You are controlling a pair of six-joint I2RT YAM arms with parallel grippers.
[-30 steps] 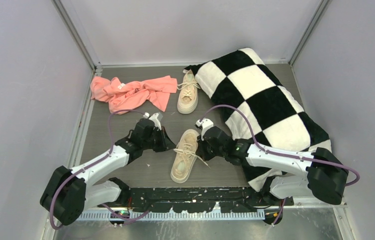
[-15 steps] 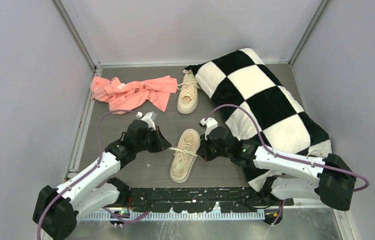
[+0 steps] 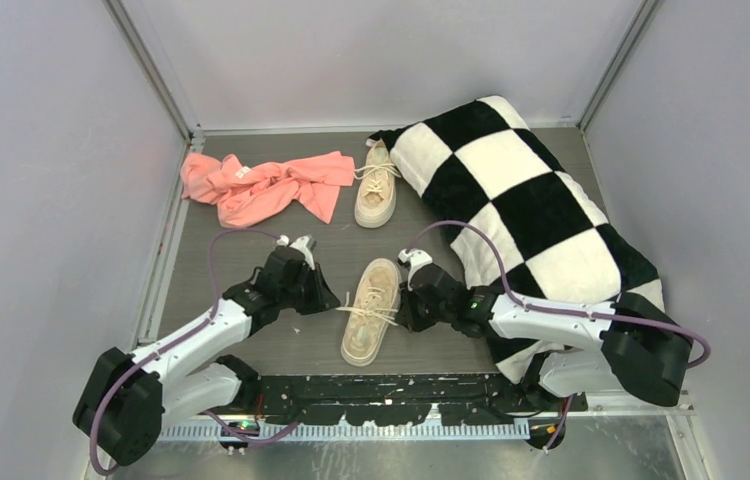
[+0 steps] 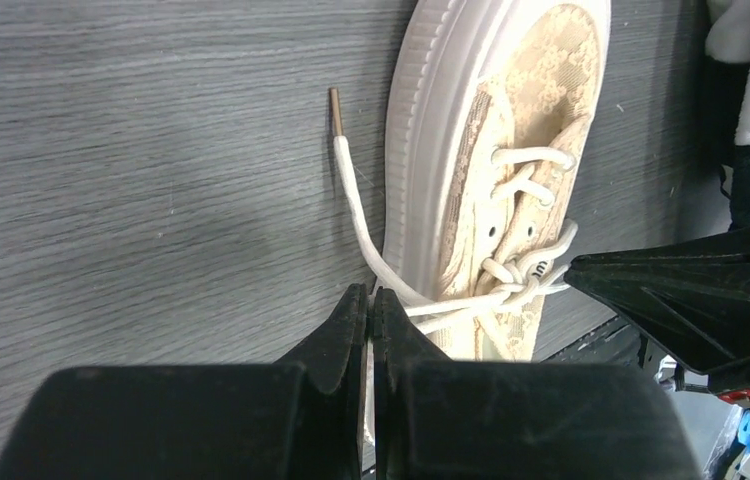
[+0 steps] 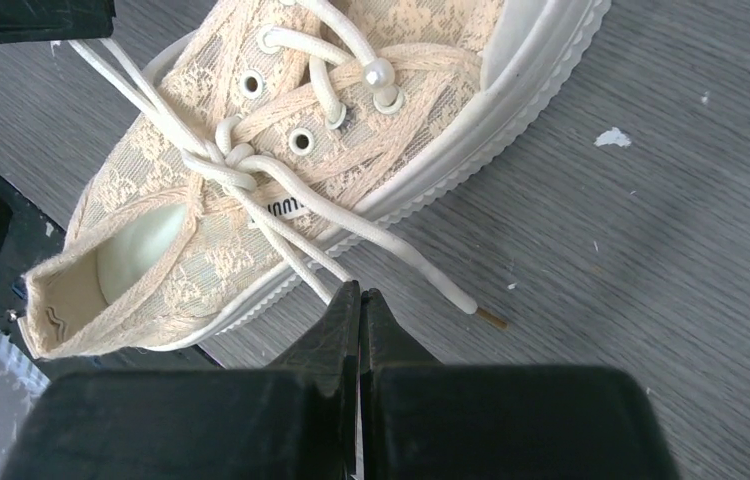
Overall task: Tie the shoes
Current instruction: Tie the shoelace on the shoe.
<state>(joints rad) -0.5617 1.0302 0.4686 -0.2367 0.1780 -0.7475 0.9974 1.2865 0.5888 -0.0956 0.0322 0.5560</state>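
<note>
The near shoe [image 3: 369, 312], beige with a thick pale sole, lies between my two grippers, toe pointing away. My left gripper [image 3: 333, 301] is at its left side, shut on a strand of the cream lace [image 4: 391, 285]. That strand runs taut to the knot [image 4: 528, 270]. At the shoe's right side my right gripper [image 3: 404, 309] is shut on another strand of the lace [image 5: 296, 255] coming from the knot [image 5: 234, 160]. One loose lace tip [image 4: 335, 98] lies on the table left of the shoe [image 4: 511, 120], another [image 5: 491, 319] right of the shoe [image 5: 251, 215]. The second shoe [image 3: 376, 186] stands at the back.
A pink cloth [image 3: 263, 186] lies at the back left. A large black-and-white checkered pillow [image 3: 531, 205] fills the right side, close behind my right arm. White walls enclose the grey table [image 3: 281, 345] on three sides.
Both grippers have shifted slightly toward the near edge, still shut. The lace that hung slack to the right of the near shoe is still loose there.
</note>
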